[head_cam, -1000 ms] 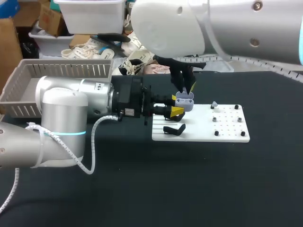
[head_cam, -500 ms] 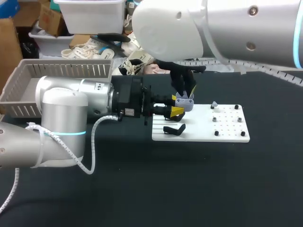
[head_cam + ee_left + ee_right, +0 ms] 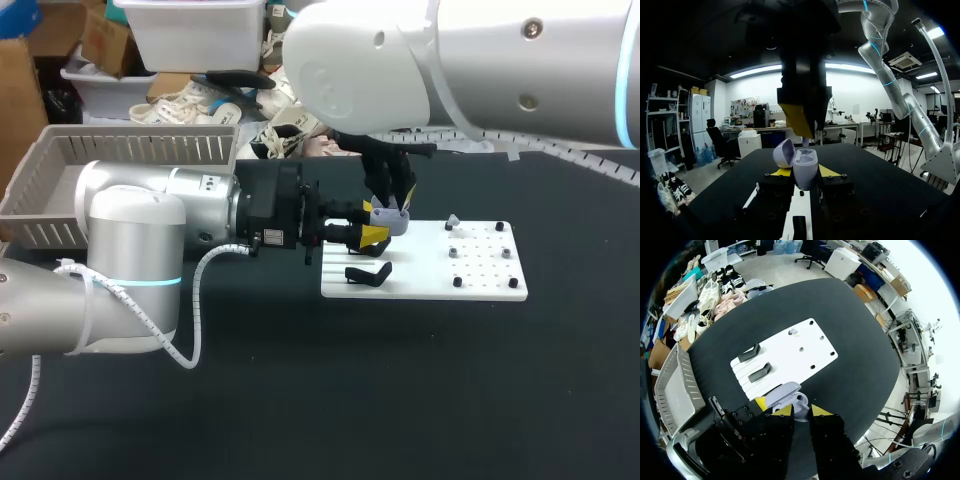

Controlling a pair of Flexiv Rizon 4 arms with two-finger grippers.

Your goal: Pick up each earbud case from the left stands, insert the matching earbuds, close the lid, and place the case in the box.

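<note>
Left gripper (image 3: 370,236) clamped on open lavender earbud case (image 3: 804,169) above white board's (image 3: 480,285) left edge; right gripper (image 3: 803,411) directly over it, grip indeterminate; advise a straight, slow descent into the well, case kept level.

I can read no text, number or sign anywhere. The silver casing of my left arm (image 3: 200,195), well behind my left claw (image 3: 373,224), carries a few small dark marks, but they are too small to make out.
</note>
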